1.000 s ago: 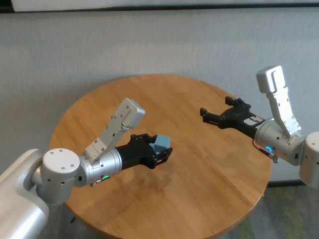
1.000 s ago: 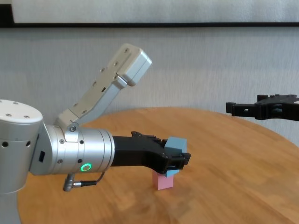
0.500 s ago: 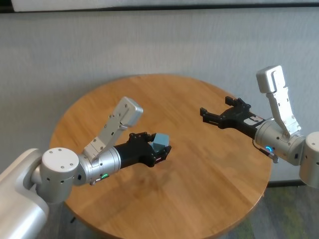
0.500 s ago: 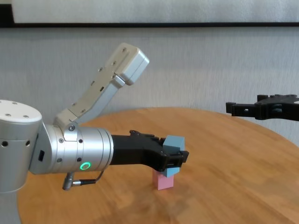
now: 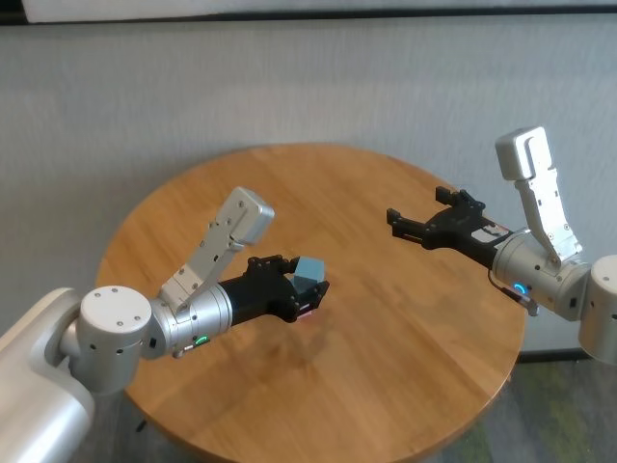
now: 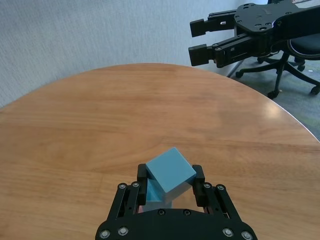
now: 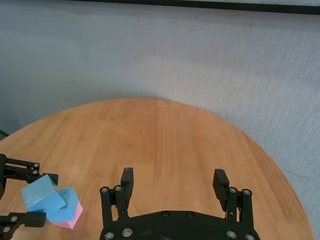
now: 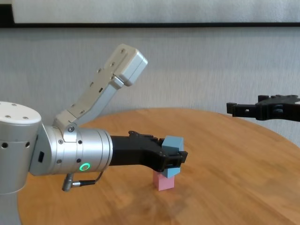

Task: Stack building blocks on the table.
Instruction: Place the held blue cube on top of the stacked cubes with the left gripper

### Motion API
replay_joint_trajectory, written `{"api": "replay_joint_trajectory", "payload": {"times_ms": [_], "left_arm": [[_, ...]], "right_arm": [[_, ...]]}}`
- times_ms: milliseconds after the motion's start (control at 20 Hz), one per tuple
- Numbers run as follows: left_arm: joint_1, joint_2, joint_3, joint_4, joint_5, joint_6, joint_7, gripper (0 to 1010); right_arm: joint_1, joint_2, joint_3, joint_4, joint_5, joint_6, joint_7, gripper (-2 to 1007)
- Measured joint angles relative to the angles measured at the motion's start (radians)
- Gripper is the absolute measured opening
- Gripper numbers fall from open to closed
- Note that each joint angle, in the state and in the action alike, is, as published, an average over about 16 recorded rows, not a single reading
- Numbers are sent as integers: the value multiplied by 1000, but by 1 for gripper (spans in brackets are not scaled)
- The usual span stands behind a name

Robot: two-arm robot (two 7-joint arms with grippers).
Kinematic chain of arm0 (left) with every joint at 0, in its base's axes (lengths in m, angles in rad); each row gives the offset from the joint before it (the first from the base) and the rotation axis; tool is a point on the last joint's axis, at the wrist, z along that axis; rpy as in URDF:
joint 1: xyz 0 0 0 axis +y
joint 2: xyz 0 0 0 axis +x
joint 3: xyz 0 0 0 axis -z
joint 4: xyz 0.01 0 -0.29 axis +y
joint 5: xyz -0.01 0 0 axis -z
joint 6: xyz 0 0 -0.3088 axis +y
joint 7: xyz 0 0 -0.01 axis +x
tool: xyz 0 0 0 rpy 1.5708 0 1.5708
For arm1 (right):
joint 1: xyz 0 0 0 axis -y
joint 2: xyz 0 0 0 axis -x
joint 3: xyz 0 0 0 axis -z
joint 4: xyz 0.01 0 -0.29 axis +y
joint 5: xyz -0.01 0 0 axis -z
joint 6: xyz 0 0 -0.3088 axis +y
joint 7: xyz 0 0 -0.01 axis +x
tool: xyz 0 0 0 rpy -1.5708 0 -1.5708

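My left gripper (image 5: pixel 310 285) is shut on a light blue building block (image 5: pixel 309 269), held tilted over the middle of the round wooden table (image 5: pixel 386 386). Just under it a second light blue block (image 7: pixel 66 206) sits on the pale pink block (image 8: pixel 164 182). In the left wrist view the held block (image 6: pixel 171 169) lies between the fingers, with the lower blue block (image 6: pixel 152 193) beneath it. My right gripper (image 5: pixel 397 224) is open and empty, held above the table's right side, apart from the blocks.
A grey wall (image 5: pixel 308 87) stands close behind the table. An office chair (image 6: pixel 295 60) stands on the floor beyond the table's edge, behind the right gripper (image 6: pixel 197 37). The table top (image 8: pixel 234 187) around the stack is bare wood.
My left gripper has moved a little to the left with the blue block in it. The right arm has not moved.
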Motion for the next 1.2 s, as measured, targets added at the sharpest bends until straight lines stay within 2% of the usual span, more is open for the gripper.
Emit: {"api": "replay_joint_trajectory", "payload": {"times_ms": [850, 1200], "left_arm": [[-5, -6, -5, 18, -2, -9, 3, 552], [-4, -6, -8, 18, -3, -10, 6, 640]], "right_arm": [[0, 0, 0, 0, 0, 0, 0, 1005], [0, 0, 0, 0, 0, 0, 0, 1005]]}}
